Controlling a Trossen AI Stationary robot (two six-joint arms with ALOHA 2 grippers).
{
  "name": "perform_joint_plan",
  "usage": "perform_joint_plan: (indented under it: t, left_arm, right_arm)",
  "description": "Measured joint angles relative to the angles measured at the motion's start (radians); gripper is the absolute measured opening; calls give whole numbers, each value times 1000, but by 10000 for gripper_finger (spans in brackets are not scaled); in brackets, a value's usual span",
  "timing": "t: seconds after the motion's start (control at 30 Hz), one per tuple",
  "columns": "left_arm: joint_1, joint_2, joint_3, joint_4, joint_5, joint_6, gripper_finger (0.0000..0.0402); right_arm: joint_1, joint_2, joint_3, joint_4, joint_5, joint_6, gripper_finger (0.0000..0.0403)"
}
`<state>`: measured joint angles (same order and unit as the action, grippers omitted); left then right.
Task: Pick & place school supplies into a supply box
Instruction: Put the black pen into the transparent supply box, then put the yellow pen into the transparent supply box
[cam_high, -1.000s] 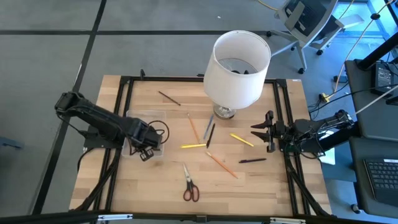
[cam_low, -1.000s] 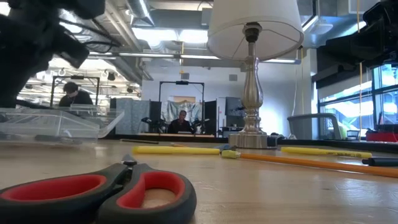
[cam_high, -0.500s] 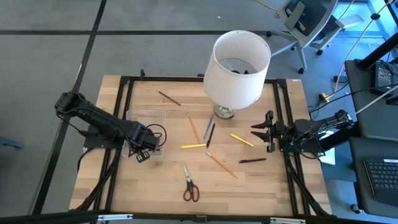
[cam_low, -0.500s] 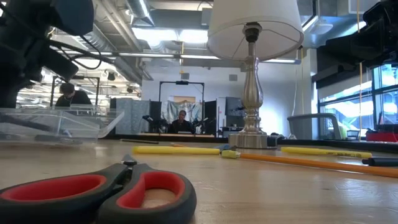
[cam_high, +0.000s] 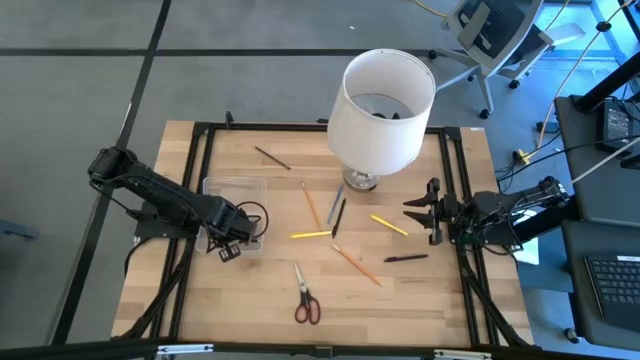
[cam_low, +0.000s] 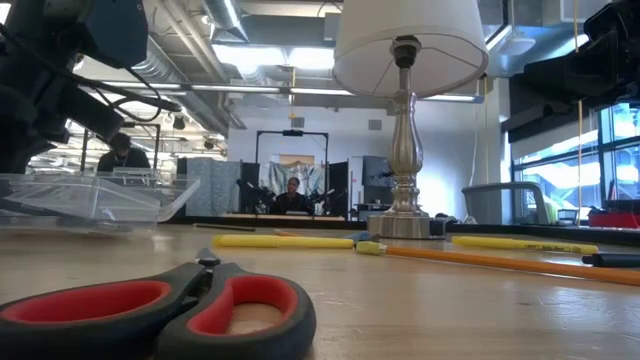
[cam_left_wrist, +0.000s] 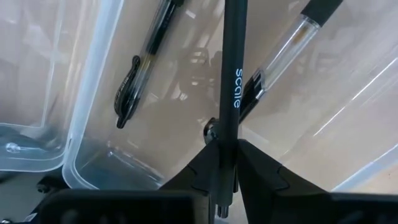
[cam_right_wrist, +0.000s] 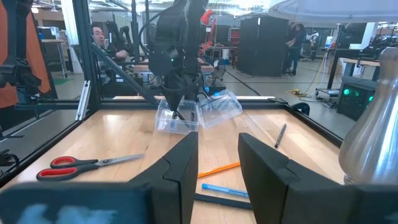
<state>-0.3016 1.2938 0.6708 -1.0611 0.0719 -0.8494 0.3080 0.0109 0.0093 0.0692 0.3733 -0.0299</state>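
Over the clear plastic supply box (cam_high: 236, 200) at the table's left, the left gripper (cam_left_wrist: 225, 163) pinches a black pen (cam_left_wrist: 231, 93) marked "scale"; two pens lie inside. The right gripper (cam_high: 428, 210) waits, fingers apart.

- The high view looked straight down on the whole table (cam_high: 400, 300).
- The low view sat at tabletop height, close behind the scissors (cam_low: 160, 312).
- Both wrist views faced the clear box (cam_left_wrist: 93, 162), the left one from very near.
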Motion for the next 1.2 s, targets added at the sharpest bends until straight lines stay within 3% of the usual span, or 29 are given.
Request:
perform_joint_plan:
  t: [0.67, 0.93, 1.07, 1.2]
  left_arm:
    - [0, 0, 4, -14, 11, -1, 109]
    - [14, 0, 129, 0, -56, 54, 113]
    - [30, 0, 189, 160, -109, 143, 114]
    - [29, 17, 197, 482, -180, 355, 114]
  right_arm:
    - [0, 0, 0, 0, 0, 0, 119]
    - [0, 0, 0, 0, 0, -1, 120]
    - [0, 0, 0, 0, 0, -1, 120]
    - [0, 0, 0, 0, 0, -1, 120]
